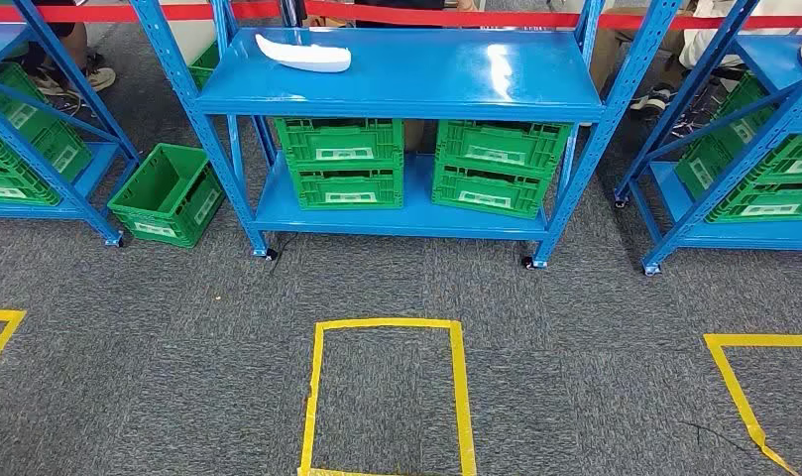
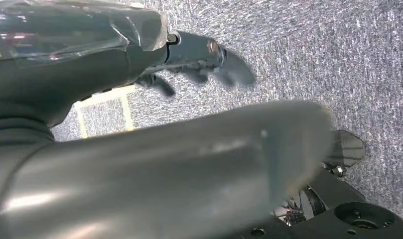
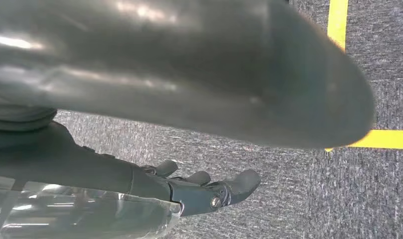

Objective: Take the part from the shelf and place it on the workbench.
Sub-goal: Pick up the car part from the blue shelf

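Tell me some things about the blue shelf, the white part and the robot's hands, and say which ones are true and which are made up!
1. The white part lies on the top board of the middle blue shelf. True.
2. The left hand is holding the white part. False: its fingers are apart over the grey carpet with nothing in them.
3. Green crates sit stacked on the shelf's bottom board. True.
4. The yellow tape square on the floor has a crate inside it. False: there is just carpet inside it.
5. The right hand holds nothing. True.
6. The white part is at the right end of the top board. False: it lies toward the left end.
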Tool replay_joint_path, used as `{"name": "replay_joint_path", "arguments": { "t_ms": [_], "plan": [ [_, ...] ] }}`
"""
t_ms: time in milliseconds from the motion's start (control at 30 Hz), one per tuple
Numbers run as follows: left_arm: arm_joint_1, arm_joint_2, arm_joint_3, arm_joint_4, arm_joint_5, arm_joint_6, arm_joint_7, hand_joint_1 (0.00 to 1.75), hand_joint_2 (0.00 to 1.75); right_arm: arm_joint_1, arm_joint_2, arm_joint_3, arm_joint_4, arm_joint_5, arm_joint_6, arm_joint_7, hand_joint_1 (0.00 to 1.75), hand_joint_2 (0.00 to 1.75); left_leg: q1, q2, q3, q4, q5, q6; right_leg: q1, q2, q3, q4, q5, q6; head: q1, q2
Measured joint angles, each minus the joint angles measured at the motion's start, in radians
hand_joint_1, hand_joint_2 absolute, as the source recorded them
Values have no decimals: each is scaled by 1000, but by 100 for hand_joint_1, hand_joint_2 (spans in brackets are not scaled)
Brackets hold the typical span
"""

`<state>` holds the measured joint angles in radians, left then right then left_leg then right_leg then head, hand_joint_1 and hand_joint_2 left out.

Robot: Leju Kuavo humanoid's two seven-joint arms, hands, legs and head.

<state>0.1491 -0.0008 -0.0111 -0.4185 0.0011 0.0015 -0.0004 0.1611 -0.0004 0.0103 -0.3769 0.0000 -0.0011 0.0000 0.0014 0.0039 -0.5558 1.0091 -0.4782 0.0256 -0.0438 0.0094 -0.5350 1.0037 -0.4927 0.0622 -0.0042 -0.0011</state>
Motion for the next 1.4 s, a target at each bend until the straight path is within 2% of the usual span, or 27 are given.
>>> {"name": "replay_joint_path", "arguments": {
  "t_ms": [100,233,267,400,867,1000,1133,1333,1400],
  "plan": [
    [0,0,0,0,0,0,0,0,0,0,0,0,0,0,0,0,0,0,0,0,0,0,0,0,0,0,0,0,0,0,0,0],
    [0,0,0,0,0,0,0,0,175,0,0,0,0,0,0,0,0,0,0,0,0,0,0,0,0,0,0,0,0,0,0,0],
    [0,0,0,0,0,0,0,0,175,0,0,0,0,0,0,0,0,0,0,0,0,0,0,0,0,0,0,0,0,0,0,0],
    [0,0,0,0,0,0,0,0,175,0,0,0,0,0,0,0,0,175,0,0,0,0,0,0,0,0,0,0,0,0,0,0],
    [-14,1,-18,5,10,10,1,0,175,-8,0,5,1,-26,-9,4,0,175,0,0,0,0,0,0,0,0,-2,0,0,0,0,0],
    [-44,6,-59,15,38,44,8,0,175,-28,0,19,9,-89,-38,16,0,0,0,0,0,0,0,0,0,0,-1,0,1,-1,0,0],
    [-128,33,-180,42,136,136,21,0,0,-83,0,82,51,-271,-117,46,0,0,0,0,0,0,1,-1,0,0,-1,0,2,-3,0,0],
    [-189,59,-258,62,225,213,10,0,0,-123,0,136,97,-401,-179,60,0,0,0,0,0,0,2,-1,0,0,-1,0,2,-3,0,0],
    [-201,64,-262,62,262,241,-11,0,0,-129,1,152,108,-429,-208,52,0,87,0,0,0,0,2,-1,0,0,-1,0,2,-3,0,0]
  ]
}}
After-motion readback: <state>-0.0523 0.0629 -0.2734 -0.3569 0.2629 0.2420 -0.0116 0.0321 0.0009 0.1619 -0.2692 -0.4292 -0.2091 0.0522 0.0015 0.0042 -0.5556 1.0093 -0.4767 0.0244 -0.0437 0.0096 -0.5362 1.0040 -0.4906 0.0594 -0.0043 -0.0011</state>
